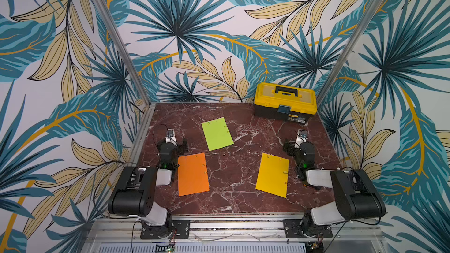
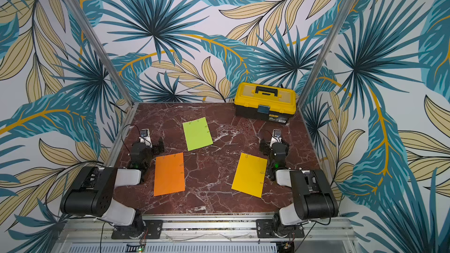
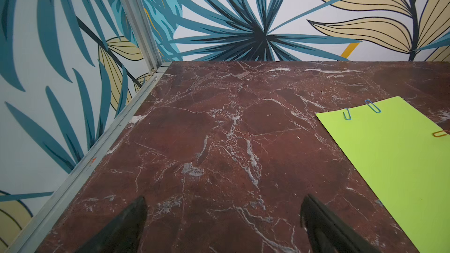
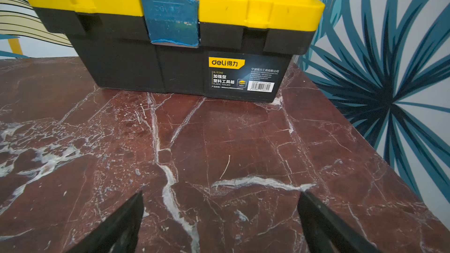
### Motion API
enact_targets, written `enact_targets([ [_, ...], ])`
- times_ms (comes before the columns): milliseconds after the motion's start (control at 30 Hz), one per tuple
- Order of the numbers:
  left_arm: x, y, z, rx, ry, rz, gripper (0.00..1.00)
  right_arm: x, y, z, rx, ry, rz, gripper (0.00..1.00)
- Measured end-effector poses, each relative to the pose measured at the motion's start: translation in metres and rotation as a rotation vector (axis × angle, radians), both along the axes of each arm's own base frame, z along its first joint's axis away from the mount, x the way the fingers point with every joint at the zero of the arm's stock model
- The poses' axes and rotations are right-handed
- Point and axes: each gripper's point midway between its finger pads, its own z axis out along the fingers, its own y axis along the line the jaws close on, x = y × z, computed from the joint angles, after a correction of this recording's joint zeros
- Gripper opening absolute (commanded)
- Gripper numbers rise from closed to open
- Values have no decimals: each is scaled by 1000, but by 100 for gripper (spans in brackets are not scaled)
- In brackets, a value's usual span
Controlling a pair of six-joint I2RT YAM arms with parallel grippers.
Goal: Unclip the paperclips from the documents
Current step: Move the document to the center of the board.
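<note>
Three documents lie flat on the marble table: a lime green sheet [image 1: 216, 133] [image 2: 197, 134] [image 3: 394, 161] at the middle back, an orange sheet [image 1: 193, 174] [image 2: 169, 174] front left and a golden yellow sheet [image 1: 272, 175] [image 2: 249, 175] front right. Small paperclips sit along their edges; the left wrist view shows a blue paperclip [image 3: 373, 106], a second blue one [image 3: 347, 114] and an orange-red one [image 3: 439, 134] on the green sheet. My left gripper [image 1: 173, 143] [image 3: 222, 205] is open and empty, left of the green sheet. My right gripper [image 1: 300, 143] [image 4: 220, 195] is open over bare marble, facing the toolbox.
A yellow-and-black toolbox [image 1: 285, 102] [image 2: 265, 102] [image 4: 170, 32], lid shut, stands at the back right corner. Metal frame rails [image 3: 102, 147] and patterned walls bound the table on three sides. Both arm bases are mounted along the front edge.
</note>
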Motion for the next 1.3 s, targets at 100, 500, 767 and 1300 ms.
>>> enact_targets([
  [100,0,0,0,0,0,0,100,0,1,0,1,1,4,99],
  [500,0,0,0,0,0,0,100,0,1,0,3,1,8,100],
  [767,0,0,0,0,0,0,99,0,1,0,3,1,8,99],
  [1300,2,-57,101,-11,-86,-199,100,-2,10,100,147,48,-36,100],
])
